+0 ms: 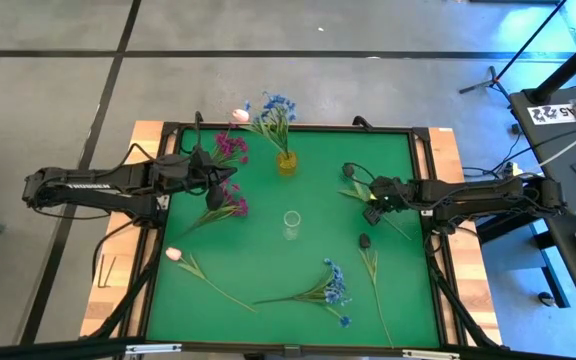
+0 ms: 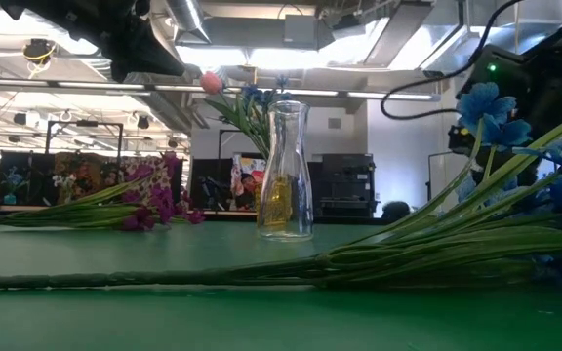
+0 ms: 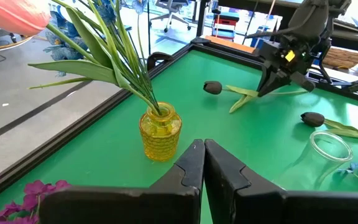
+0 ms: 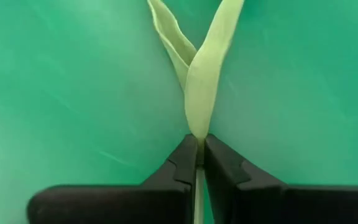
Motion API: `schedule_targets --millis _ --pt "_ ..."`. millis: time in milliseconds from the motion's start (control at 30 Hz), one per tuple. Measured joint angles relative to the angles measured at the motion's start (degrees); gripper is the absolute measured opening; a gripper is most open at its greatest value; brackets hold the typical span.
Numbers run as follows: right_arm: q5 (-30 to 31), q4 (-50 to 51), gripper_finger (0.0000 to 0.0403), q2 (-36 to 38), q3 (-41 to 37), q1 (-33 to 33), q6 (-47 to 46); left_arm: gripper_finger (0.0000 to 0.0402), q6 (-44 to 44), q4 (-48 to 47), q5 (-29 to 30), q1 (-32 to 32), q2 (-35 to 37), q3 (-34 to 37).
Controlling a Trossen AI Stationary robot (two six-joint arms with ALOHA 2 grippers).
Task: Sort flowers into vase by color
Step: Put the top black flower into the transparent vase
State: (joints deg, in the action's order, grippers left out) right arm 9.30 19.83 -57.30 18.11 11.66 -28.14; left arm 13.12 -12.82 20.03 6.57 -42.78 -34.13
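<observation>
Down low, right end effector (image 4: 196, 163) pinching dark-bud flower stem (image 4: 199, 93), bud itself in plain view

High view: overhead, facing straight down, whole green table (image 1: 268, 270).
Low view: tabletop level, facing across; clear vase (image 2: 286, 171) near, at 12 o'clock.
Left wrist view: close, oblique; shares yellow vase (image 3: 160, 132) with both.
Right wrist view: very close, facing the mat.

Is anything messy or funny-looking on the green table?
Yes. The yellow vase holds a blue spray and a pink tulip together, so colours are mixed. The clear vase stands empty, while other flowers lie scattered flat on the mat.
</observation>
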Motion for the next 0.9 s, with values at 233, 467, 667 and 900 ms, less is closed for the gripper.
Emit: schedule_targets --millis 233,467,667,900 --pt "-0.54 -1.93 0.0006 0.09 3.13 -0.02 1.79 0.0006 0.11 0.0 0.0 0.0 0.0 0.0" --pt "-2.47 -5.24 0.0013 0.11 8.36 -0.02 5.98 0.0006 0.24 0.0 0.0 0.0 0.0 0.0" --pt "-6.0 -13.59 0.0015 0.11 11.78 -0.07 9.57 0.0006 0.27 -0.02 0.0 -0.01 0.0 0.0" --pt "-12.56 -25.99 0.0015 0.11 12.28 -0.09 11.64 0.0006 0.27 -0.35 0.02 -0.02 0.0 0.0"
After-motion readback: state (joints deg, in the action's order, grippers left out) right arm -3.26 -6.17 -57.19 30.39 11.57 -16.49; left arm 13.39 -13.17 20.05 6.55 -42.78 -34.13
